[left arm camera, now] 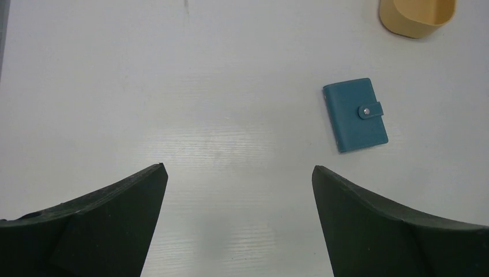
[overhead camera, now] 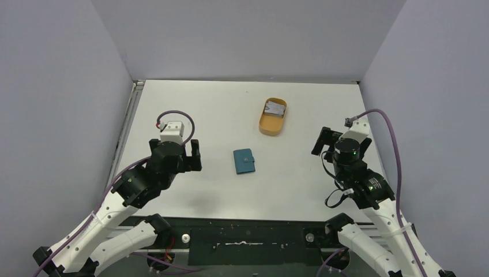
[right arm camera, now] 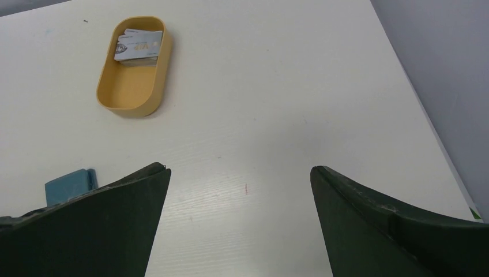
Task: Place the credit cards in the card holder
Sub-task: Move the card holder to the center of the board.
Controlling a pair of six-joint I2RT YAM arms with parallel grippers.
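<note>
The credit cards [overhead camera: 275, 108] lie stacked at the far end of an orange-tan oval tray [overhead camera: 264, 123]; the right wrist view shows these silvery cards [right arm camera: 138, 46] with dark print. The card holder [overhead camera: 244, 161], a teal wallet, lies shut and snapped on the table's middle; it shows as the card holder [left arm camera: 354, 115] ahead and to the right in the left wrist view, and only a corner of the card holder [right arm camera: 69, 186] in the right wrist view. My left gripper [overhead camera: 175, 149] [left arm camera: 239, 170] hangs open to the wallet's left. My right gripper [overhead camera: 340, 140] [right arm camera: 239, 169] is open, well to its right, with nothing between its fingers.
The tray [right arm camera: 130, 109] stands beyond the wallet, its near half bare; its front end [left arm camera: 416, 16] shows at the top right of the left wrist view. Grey walls close in the white table [overhead camera: 219, 109] on the left, back and right.
</note>
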